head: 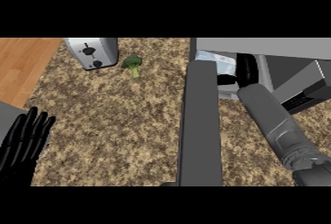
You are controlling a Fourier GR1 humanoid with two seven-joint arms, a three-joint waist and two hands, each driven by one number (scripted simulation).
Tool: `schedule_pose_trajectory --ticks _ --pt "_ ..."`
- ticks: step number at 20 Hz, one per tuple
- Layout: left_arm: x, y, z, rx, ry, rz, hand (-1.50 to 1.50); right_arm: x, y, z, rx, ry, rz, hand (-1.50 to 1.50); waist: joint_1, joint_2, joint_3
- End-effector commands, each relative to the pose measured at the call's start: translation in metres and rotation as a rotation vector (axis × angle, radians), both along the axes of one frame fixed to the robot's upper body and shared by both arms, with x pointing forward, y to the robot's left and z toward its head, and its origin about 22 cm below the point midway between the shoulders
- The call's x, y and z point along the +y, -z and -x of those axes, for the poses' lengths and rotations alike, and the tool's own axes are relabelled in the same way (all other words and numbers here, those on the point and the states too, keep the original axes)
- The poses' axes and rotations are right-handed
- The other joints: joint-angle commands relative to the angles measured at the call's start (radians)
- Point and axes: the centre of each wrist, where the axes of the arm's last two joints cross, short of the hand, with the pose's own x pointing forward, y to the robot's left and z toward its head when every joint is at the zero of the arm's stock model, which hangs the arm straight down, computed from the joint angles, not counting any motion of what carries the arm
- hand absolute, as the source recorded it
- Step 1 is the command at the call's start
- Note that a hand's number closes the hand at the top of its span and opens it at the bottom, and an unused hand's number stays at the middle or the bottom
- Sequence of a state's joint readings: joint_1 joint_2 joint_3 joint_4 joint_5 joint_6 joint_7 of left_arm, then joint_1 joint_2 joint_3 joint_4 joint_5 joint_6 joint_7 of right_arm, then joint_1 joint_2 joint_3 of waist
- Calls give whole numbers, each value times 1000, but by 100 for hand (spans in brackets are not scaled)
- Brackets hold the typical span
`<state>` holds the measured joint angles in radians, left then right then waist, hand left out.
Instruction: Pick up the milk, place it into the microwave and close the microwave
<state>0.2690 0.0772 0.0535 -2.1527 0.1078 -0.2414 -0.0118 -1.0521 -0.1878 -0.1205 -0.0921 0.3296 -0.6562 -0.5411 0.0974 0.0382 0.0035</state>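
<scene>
On the tabletop (116, 131), a toaster (92, 52) stands far left, broccoli (132, 64) just right of it, the microwave (271, 74) far right.

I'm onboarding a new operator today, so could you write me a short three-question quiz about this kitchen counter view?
1. True or false: the microwave door stands open.
2. Which item lies just right of the toaster? A) an apple B) a broccoli floret C) a mug
3. Fill in: the right hand reaches into the ______, while the left hand rests open at the view's left edge.

Key: 1 true; 2 B, the broccoli; 3 microwave.
</scene>
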Motion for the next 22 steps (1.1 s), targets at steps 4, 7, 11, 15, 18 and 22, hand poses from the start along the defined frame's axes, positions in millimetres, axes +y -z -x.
schedule_pose_trajectory --ticks 4,7,11,15,18,22 --pt "-11 0 -1 -8 -17 -15 -150 15 9 5 -23 49 -56 -150 -16 -5 0" --pt "-2 3 -4 8 -1 -9 -150 -4 -8 -4 -67 73 -59 -150 -19 -4 0" --pt "-5 1 15 1 0 -23 -150 -12 -13 -6 -91 117 -62 -150 -10 -9 -1" --pt "-6 0 14 -7 -7 -25 -150 -31 -11 -3 -138 128 -55 -150 -21 -9 0" --pt "-15 6 17 4 2 -3 -150 -56 -6 4 -129 140 -53 -150 -27 -9 0" --pt "-16 4 21 5 1 -17 -150 -66 -16 0 -139 127 -70 -150 -32 -14 0"
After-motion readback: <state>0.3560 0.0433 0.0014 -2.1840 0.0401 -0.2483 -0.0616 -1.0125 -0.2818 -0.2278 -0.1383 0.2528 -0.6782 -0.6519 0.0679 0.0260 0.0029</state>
